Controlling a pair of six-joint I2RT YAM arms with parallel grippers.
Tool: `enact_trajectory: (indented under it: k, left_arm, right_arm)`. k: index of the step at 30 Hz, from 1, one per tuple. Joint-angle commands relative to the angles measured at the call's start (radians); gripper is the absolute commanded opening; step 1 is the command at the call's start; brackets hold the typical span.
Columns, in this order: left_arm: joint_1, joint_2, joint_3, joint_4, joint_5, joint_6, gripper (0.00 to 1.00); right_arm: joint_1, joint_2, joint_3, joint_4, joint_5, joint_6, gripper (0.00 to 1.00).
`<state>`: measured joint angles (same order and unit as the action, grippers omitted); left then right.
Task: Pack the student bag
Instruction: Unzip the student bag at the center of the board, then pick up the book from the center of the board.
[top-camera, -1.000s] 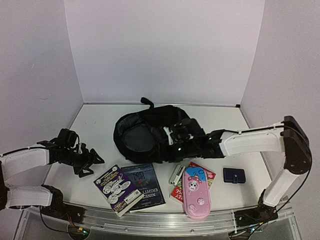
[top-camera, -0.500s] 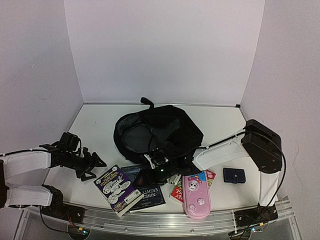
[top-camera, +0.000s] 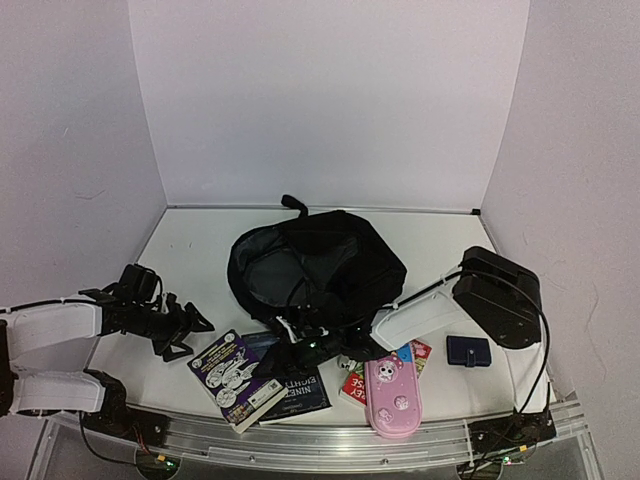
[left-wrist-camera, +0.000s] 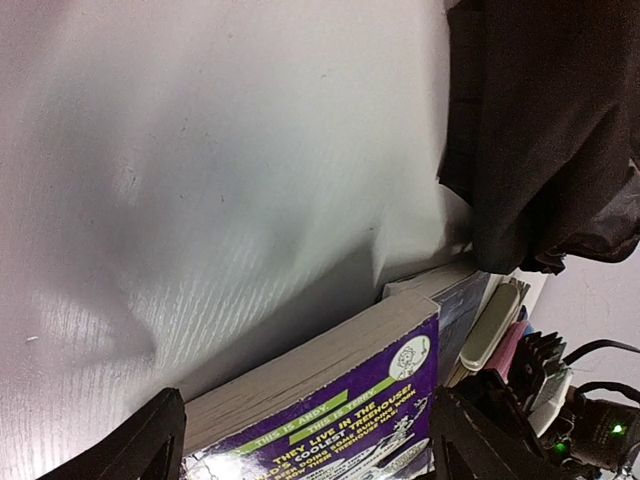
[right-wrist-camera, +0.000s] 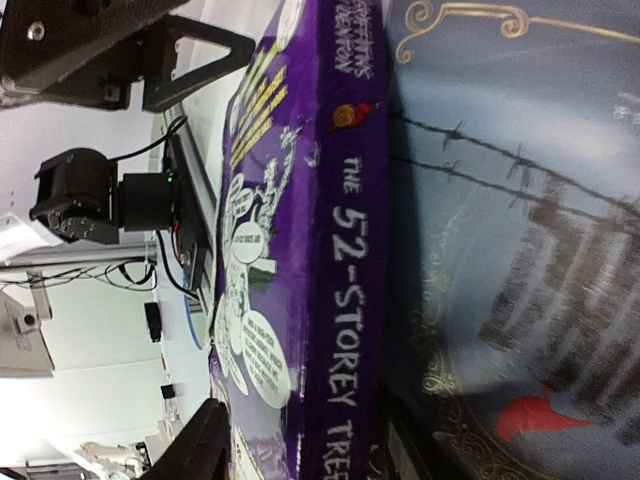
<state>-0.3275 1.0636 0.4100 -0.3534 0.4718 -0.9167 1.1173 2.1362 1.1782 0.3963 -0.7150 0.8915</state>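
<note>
- Hovering low over the paperbacks at the front of the table (top-camera: 190, 250), my right pincer (top-camera: 292, 352) sits where the purple 52-Storey Treehouse book (top-camera: 236, 375) meets the dark Nineteen Eighty-Four paperback (top-camera: 300, 385). One finger shows at the purple cover's edge in the wrist view, but I cannot tell whether the jaws are apart or pinching a book.
- My left pincer (top-camera: 190, 333) is spread wide and holds nothing. It sits just left of the purple book, aimed at its page edge.
- I judge the step in hand to be picking up the first book; nothing from the front row looks packed yet.
- The next move calls for a firm hold on one cover or spine, a lift clear of the neighbouring book, and a carry back to the bag's mouth. My left pincer could steady the book or hold the opening wide.
- The student bag (top-camera: 340, 260) lies just behind my right pincer, slumped on its side at the table's centre, its grey-lined opening turned left and forward.
- Further right lie the pink pencil case (top-camera: 391, 390) and a small dark-blue pouch (top-camera: 468, 350).
</note>
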Motion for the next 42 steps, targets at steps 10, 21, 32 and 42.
enact_trajectory:
  k: [10, 21, 32, 42]
  left_arm:
    - [0.010, -0.068, 0.194, -0.026, -0.008, 0.079, 0.94]
    - [0.018, -0.049, 0.494, -0.098, 0.042, 0.267, 1.00]
    - [-0.029, -0.005, 0.454, 0.223, 0.417, 0.251, 1.00]
    - [-0.057, 0.018, 0.445, 0.246, 0.437, 0.245, 1.00]
  right_arm:
    - [0.006, -0.152, -0.013, 0.178, 0.063, 0.060, 0.00]
    - [-0.107, -0.431, -0.056, 0.178, 0.347, -0.059, 0.00]
    - [-0.109, -0.464, -0.019, 0.332, 0.374, -0.094, 0.00]
    - [-0.109, -0.493, -0.100, 0.587, 0.322, 0.012, 0.00]
